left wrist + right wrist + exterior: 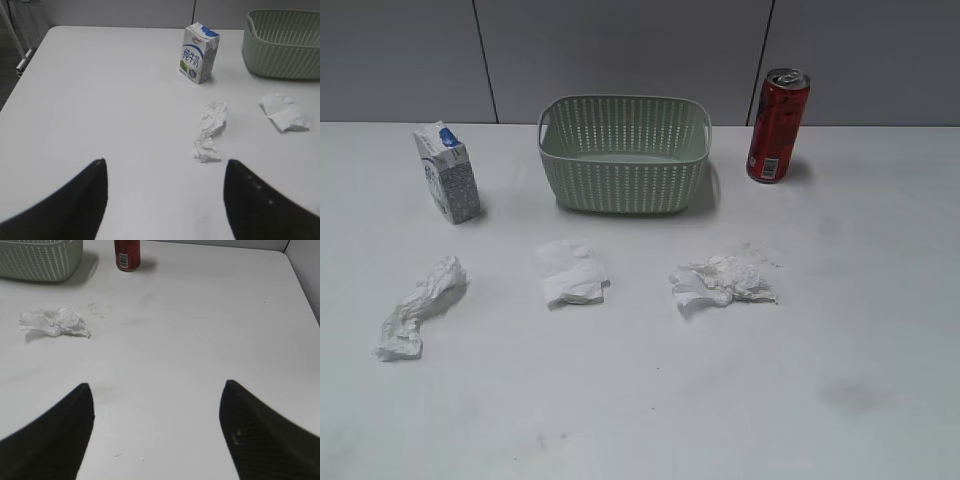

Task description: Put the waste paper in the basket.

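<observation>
Three crumpled white paper wads lie in a row on the white table: an elongated wad (420, 305) at the left, a flatter wad (572, 272) in the middle, a ragged wad (722, 281) at the right. The pale green basket (624, 152) stands behind them, nothing showing inside it. In the left wrist view the elongated wad (210, 131) lies ahead of my open, empty left gripper (165, 167), with the flatter wad (283, 112) and the basket (282, 45) further right. My right gripper (156, 390) is open and empty; the ragged wad (55, 322) lies ahead to its left. Neither gripper shows in the exterior view.
A white-and-blue carton (447, 172) stands left of the basket; it also shows in the left wrist view (199, 53). A red can (777, 125) stands right of the basket and appears in the right wrist view (127, 255). The table's left edge (22, 82) is near.
</observation>
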`<action>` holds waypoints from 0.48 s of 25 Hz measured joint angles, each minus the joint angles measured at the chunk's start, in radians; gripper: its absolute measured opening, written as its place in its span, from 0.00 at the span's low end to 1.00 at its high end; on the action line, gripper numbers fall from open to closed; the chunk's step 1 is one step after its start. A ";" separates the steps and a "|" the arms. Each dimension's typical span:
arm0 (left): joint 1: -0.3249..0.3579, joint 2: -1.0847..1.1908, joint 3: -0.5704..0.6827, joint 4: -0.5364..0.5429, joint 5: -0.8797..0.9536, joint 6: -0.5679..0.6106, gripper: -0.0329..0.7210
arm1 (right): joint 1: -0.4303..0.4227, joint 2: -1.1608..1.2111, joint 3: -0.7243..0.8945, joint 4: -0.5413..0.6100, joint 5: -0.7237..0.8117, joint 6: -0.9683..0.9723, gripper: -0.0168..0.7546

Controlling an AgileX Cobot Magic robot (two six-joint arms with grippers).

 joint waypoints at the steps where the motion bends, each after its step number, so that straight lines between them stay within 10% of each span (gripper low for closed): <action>1: 0.000 0.000 0.000 0.000 0.000 0.000 0.78 | 0.000 0.000 0.000 0.000 0.000 0.000 0.79; 12: 0.000 0.000 0.000 0.000 0.000 0.000 0.78 | 0.000 0.000 0.000 0.000 0.000 0.000 0.79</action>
